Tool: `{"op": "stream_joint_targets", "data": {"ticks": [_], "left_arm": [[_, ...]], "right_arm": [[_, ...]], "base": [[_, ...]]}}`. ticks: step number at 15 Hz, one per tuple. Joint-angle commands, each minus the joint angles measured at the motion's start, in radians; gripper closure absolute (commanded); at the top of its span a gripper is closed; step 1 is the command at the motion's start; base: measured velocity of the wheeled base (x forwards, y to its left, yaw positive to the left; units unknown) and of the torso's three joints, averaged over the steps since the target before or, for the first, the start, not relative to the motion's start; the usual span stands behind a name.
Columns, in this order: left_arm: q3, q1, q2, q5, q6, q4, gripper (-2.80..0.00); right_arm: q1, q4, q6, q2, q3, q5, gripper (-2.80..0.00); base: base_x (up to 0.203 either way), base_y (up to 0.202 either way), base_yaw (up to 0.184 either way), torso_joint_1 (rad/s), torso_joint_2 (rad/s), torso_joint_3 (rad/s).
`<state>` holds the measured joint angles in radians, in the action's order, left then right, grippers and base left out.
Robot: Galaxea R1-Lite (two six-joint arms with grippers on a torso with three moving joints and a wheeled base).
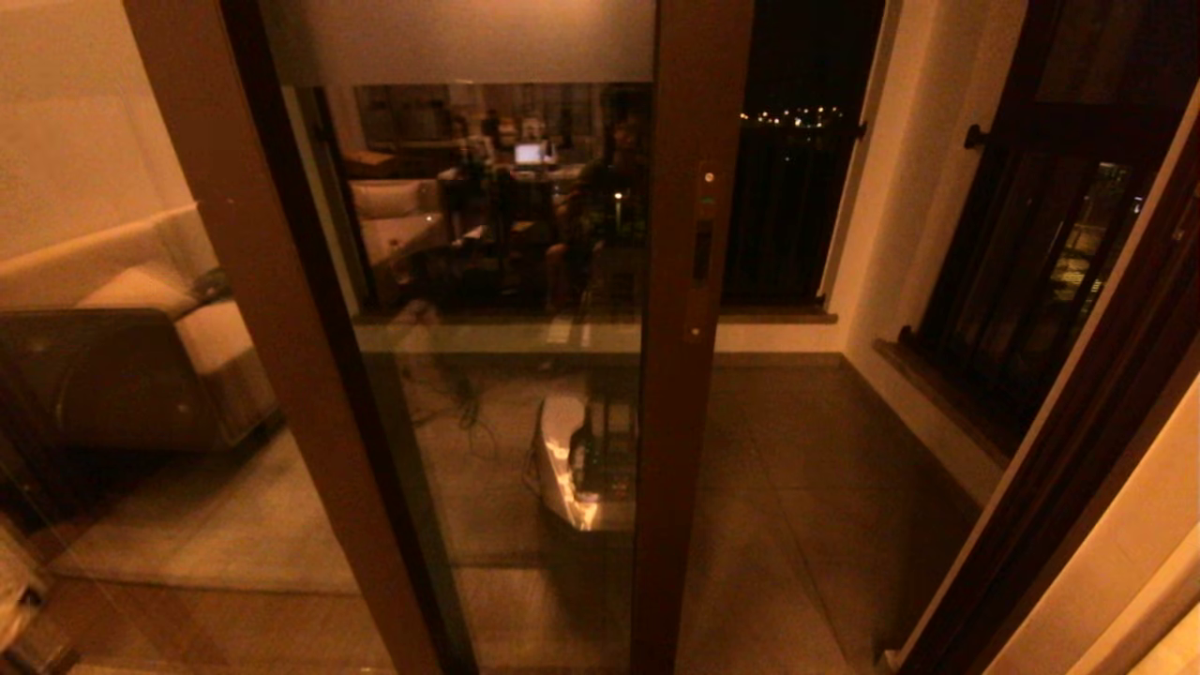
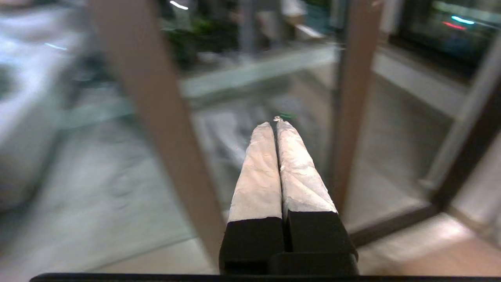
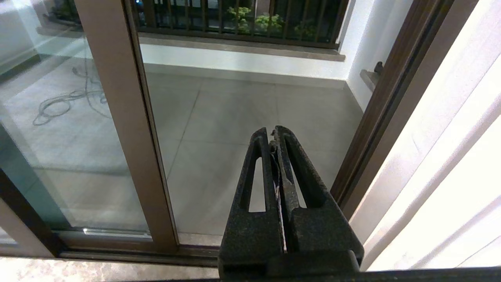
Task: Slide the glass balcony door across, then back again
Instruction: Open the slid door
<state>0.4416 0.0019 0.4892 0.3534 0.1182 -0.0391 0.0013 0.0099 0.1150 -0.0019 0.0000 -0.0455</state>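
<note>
The glass balcony door (image 1: 487, 309) stands part-way across the opening, its lock plate (image 1: 700, 253) on the stile bordering the gap to the dark jamb (image 1: 1059, 450). The left gripper (image 2: 277, 122), pressed closed and empty, could skid off that slim stile. The right gripper (image 3: 274, 135), also closed and empty, faces the open balcony tiles (image 3: 235, 117).
</note>
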Motion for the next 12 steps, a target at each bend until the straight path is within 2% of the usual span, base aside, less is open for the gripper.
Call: {"op": "stream_joint_targets", "data": {"ticks": [1, 3, 4, 6, 8, 10, 12], "left_arm": [[0.113, -0.018, 0.331, 0.051, -0.008, -0.035, 0.00], [0.263, -0.103, 0.579, 0.078, -0.060, -0.119, 0.00], [0.354, -0.188, 0.670, 0.060, -0.103, -0.150, 0.00], [0.527, -0.397, 0.861, -0.032, -0.187, -0.200, 0.00], [0.688, -0.536, 1.007, -0.099, -0.238, -0.230, 0.00], [0.835, -0.605, 1.127, -0.131, -0.280, -0.244, 0.00], [0.951, -0.642, 1.228, -0.169, -0.299, -0.250, 0.00]], "right_arm": [[0.000, 0.001, 0.002, 0.002, 0.000, 0.000, 0.00], [0.000, 0.001, 0.002, 0.002, 0.000, 0.000, 0.00], [0.000, 0.001, 0.002, 0.002, 0.000, 0.000, 0.00], [0.000, 0.001, 0.002, 0.002, 0.000, 0.000, 0.00], [0.000, 0.001, 0.002, 0.002, 0.000, 0.000, 0.00], [0.000, 0.001, 0.002, 0.002, 0.000, 0.000, 0.00], [0.000, 0.001, 0.002, 0.002, 0.000, 0.000, 0.00]], "base": [[0.000, 0.000, 0.000, 0.000, 0.00, 0.000], [0.000, 0.000, 0.000, 0.000, 0.00, 0.000], [0.000, 0.000, 0.000, 0.000, 0.00, 0.000], [0.000, 0.000, 0.000, 0.000, 0.00, 0.000], [0.000, 0.000, 0.000, 0.000, 0.00, 0.000], [0.000, 0.000, 0.000, 0.000, 0.00, 0.000], [0.000, 0.000, 0.000, 0.000, 0.00, 0.000]]}}
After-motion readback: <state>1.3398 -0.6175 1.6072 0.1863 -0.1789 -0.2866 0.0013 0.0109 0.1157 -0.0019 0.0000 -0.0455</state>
